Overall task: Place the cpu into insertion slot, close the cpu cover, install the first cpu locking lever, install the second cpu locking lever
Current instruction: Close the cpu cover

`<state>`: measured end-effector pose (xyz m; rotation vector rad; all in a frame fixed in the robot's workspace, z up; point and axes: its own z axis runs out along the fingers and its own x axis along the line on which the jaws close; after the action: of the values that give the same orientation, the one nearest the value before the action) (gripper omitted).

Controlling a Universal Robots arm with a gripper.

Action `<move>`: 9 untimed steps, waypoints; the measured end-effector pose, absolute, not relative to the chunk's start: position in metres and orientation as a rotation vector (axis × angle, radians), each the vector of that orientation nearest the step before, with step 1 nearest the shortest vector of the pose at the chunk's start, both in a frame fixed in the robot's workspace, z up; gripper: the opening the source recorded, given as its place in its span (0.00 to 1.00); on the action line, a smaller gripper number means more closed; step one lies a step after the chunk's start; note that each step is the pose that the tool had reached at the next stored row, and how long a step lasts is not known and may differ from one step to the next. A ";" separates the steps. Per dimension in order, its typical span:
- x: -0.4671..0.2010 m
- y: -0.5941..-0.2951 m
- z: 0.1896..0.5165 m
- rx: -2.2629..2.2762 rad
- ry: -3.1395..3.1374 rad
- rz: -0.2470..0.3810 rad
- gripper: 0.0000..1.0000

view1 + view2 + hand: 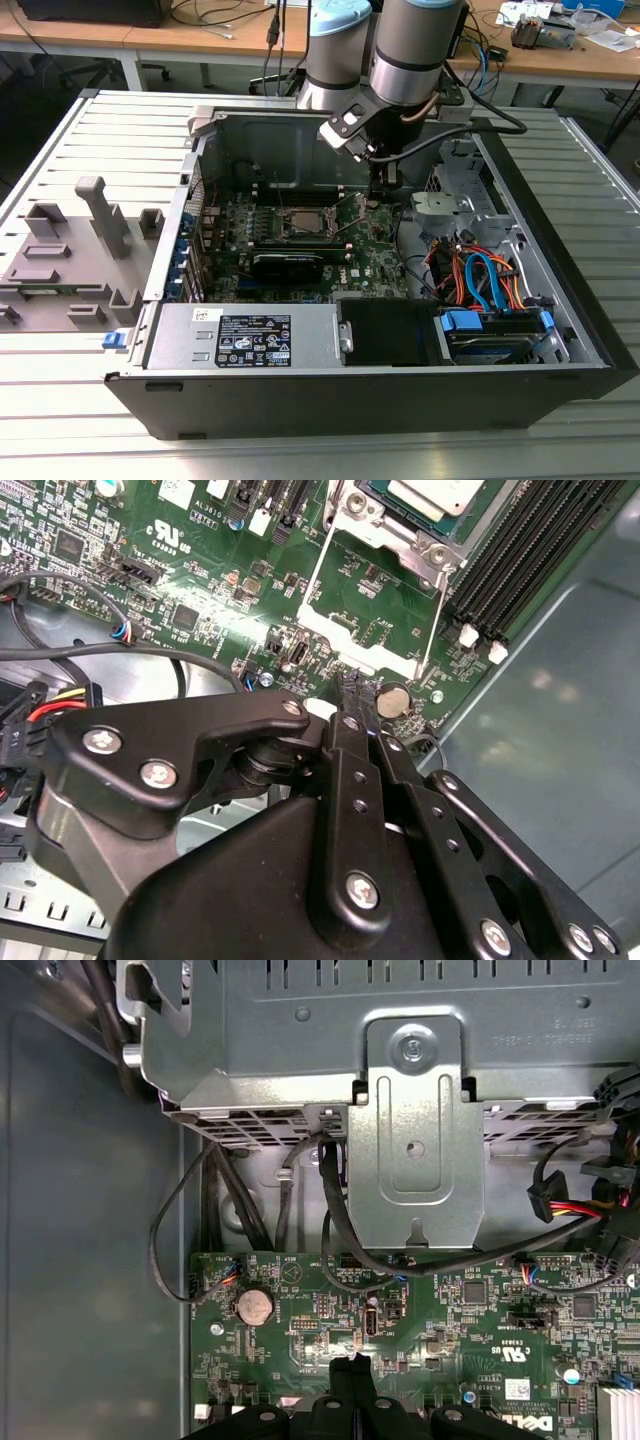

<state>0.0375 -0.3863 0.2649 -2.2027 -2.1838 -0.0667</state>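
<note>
With the cpu seated, the cpu cover lies open toward the exterior view's right; the empty gripper, fingers together, is held beside its edge. Cover-closing is judged in hand; a hinged swing is needed.

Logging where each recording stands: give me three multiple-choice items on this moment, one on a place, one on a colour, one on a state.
1. Where does the pincer point?
A. At the green board, beside the coin battery
B. At the chip
C. At the chip cover

2. What colour is the moulded holder at the exterior view's left?
A. Red
B. Grey
C. Yellow

3. How does the chip cover stand?
A. Shut over the chip
B. Swung open, chip bare
C. Clamped in the pincer

Answers:
1 A: in both wrist views the shut tip hangs over the board next to the coin battery.
2 B: the exterior view shows it plain grey.
3 B: in the second wrist view the frame lies away from the chip, with green board showing through its window.
</note>
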 end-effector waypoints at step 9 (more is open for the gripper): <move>0.038 -0.386 0.261 -2.203 -2.184 -0.067 0.11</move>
<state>0.0376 -0.3863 0.2611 -2.2028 -2.1838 -0.0667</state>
